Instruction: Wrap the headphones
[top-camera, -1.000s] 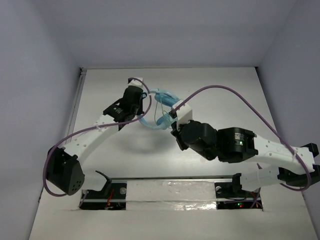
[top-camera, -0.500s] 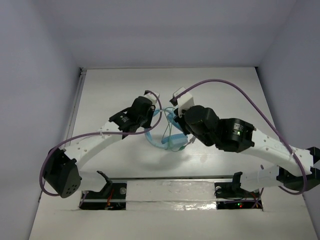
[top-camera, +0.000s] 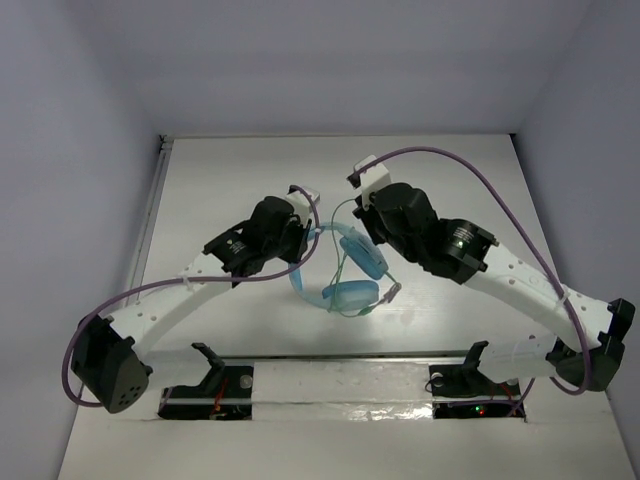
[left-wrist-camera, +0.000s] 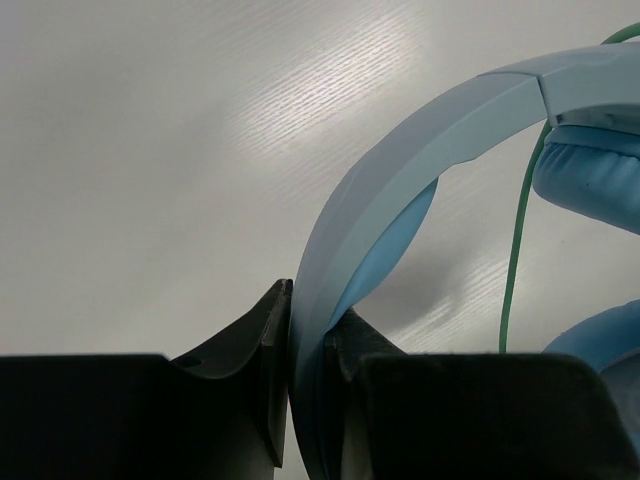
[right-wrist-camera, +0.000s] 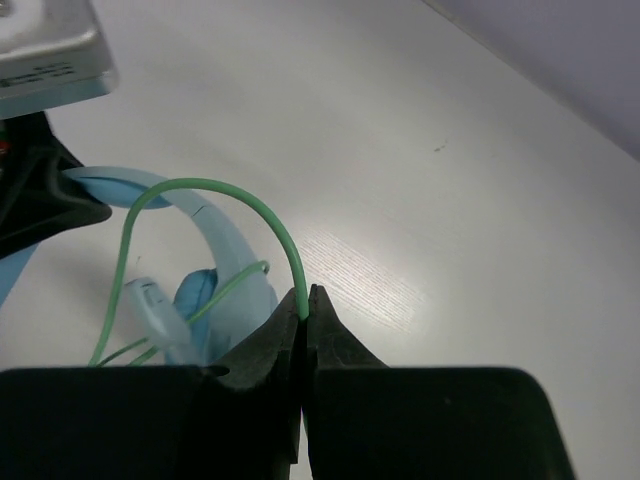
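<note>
The headphones (top-camera: 352, 294) are held up over mid-counter, between my two tools. Their headband (top-camera: 298, 272) is bowing out toward my left, so the open side is facing right, and the long axis is running from the far side back toward my bases. One earcup (top-camera: 362, 256) is farther out and the other is nearer to me, the two close together. Whether the near one is touching the counter (top-camera: 220, 180) I cannot tell.

My left tool (left-wrist-camera: 308, 340) is clamping the headband (left-wrist-camera: 400, 180) edge-on between its fingers, and the band is curving up and away to the right from there. My right tool (right-wrist-camera: 305, 310) is pinching the thin green cable (right-wrist-camera: 200, 185), its fingers pressed nearly together on it. From the pinch the cable is arching over the headband and dropping toward the earcups in loose loops.

Around the headphones, my own arms are crowding in from both sides, and a purple cable (top-camera: 430, 150) is looping high over the right arm.
</note>
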